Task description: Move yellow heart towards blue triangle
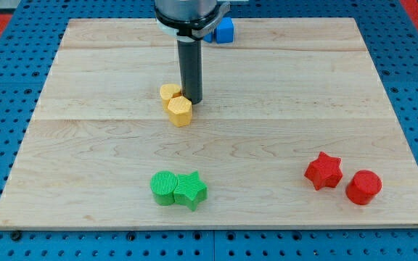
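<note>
The yellow heart [170,92] lies on the wooden board a little left of the board's middle, touching a yellow hexagon [180,112] just below and to its right. My tip [192,99] stands right beside both yellow blocks, on their right side, close to or touching them. A blue block [226,30] sits at the view's top edge of the board, partly hidden behind the arm; its shape cannot be made out.
A green cylinder [164,188] and a green star [191,190] touch each other at the view's bottom, left of centre. A red star [323,171] and a red cylinder [363,187] sit at the bottom right. The board [85,87] rests on blue pegboard.
</note>
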Motion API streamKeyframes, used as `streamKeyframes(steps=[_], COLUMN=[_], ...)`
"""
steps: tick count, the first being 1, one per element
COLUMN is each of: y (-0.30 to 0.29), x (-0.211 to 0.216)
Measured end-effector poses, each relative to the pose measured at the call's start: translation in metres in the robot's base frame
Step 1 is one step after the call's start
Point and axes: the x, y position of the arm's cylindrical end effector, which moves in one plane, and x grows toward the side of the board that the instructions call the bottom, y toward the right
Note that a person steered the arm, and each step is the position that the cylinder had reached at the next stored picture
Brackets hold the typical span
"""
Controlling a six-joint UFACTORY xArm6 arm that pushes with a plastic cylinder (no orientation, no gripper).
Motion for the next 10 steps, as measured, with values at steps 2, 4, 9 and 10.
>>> streamKeyframes(steps=[2, 4, 9, 10], y=[-0.014, -0.057, -0.047, -0.065], x=[0.013, -0.036, -0.149, -0.15])
